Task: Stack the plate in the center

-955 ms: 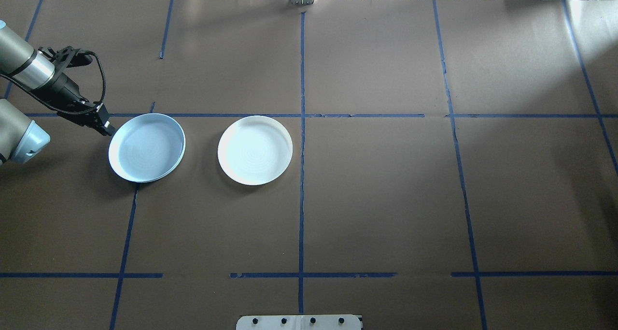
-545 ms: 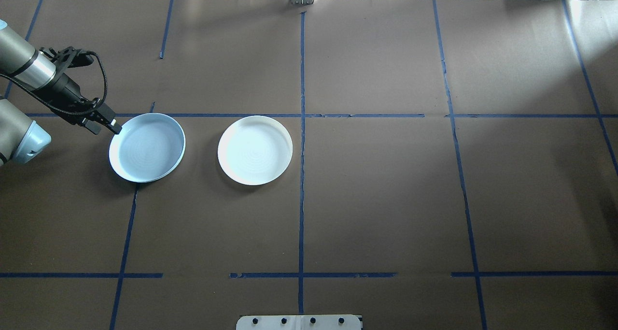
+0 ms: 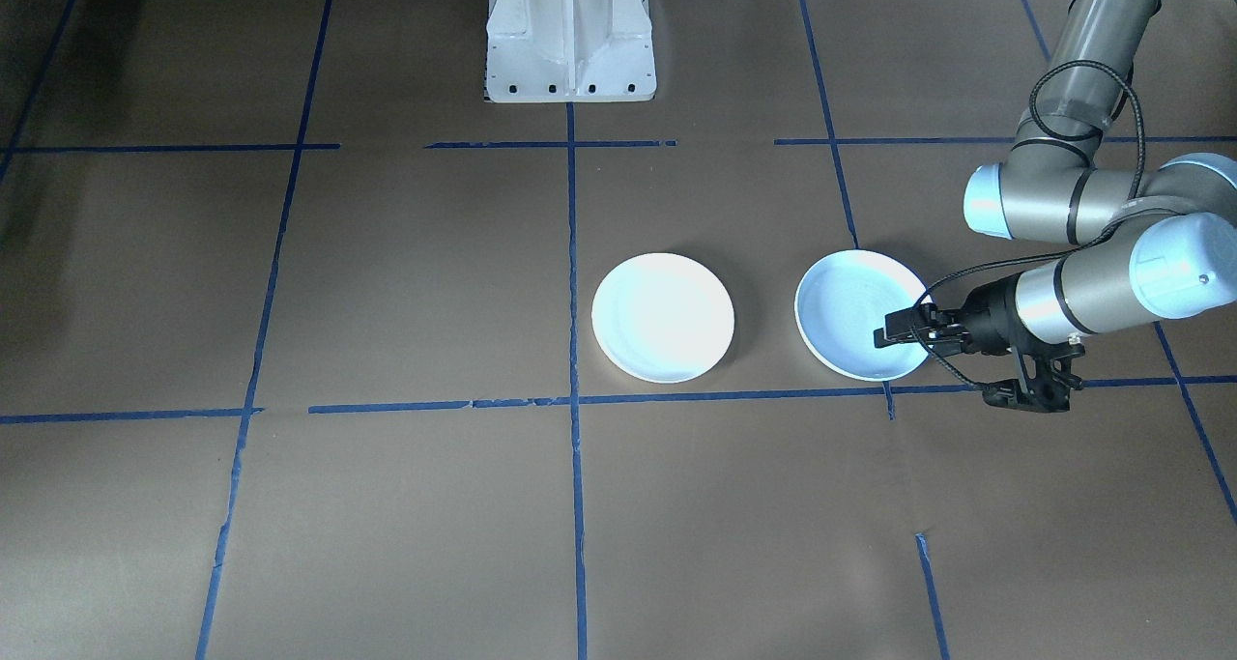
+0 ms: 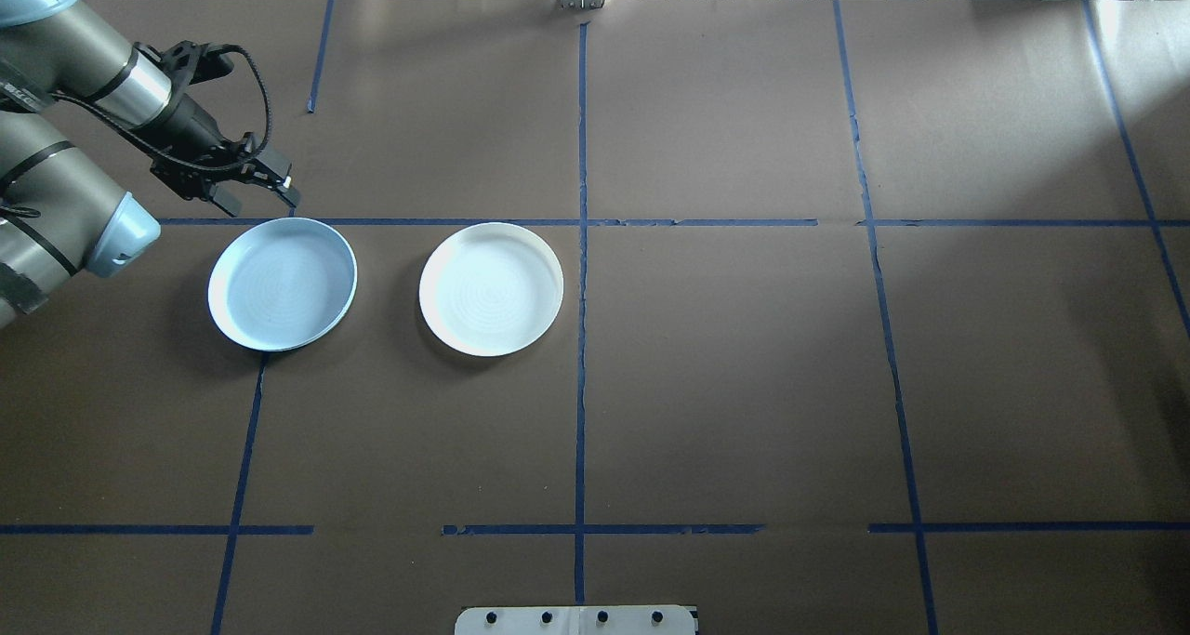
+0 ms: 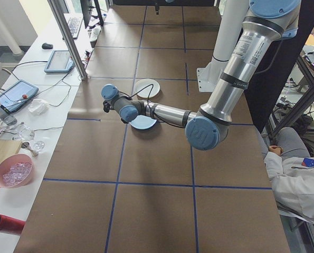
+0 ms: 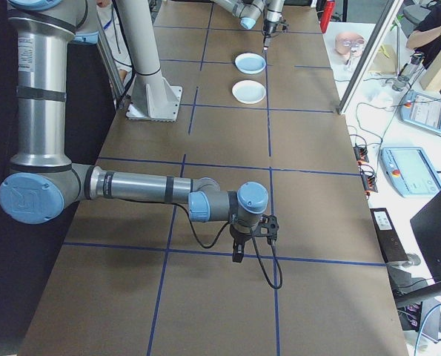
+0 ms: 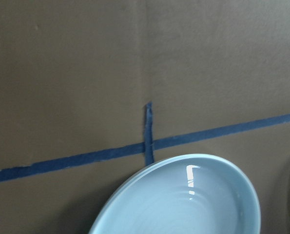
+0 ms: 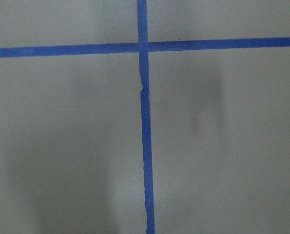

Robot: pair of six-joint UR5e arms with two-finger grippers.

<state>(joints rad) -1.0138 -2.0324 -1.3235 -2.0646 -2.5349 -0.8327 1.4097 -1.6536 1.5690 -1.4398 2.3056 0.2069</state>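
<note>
The round shallow white plate with faint concentric rings and a cream rim (image 4: 491, 288) is seen just left of the middle of the overhead frame, lying flat on the brown paper-covered worktop (image 4: 744, 356), beside the vertical blue tape line (image 4: 581, 337). To its left, apart from it, a round shallow pale blue plate (image 4: 283, 284) is laid flat as well; in the front-facing view the white plate (image 3: 663, 316) is found at centre and the blue plate (image 3: 858, 314) to its right.

The left tool (image 4: 263, 191) is shown in the upper left of the overhead frame, just above the blue plate's far rim, with its two black fingers spread apart and nothing between them. In the front-facing view the left tool (image 3: 887, 337) is seen over the right part of the blue plate; whether it touches the plate cannot be told. In the left wrist view the blue plate (image 7: 183, 200) fills the lower part, below a crossing of tape.

The right tool (image 6: 237, 254) is shown only in the right side view, low in the frame, pointing down over the worktop, well apart from both plates; its opening cannot be told. The white robot base (image 3: 570, 32) is seen at the top of the front-facing view.
</note>
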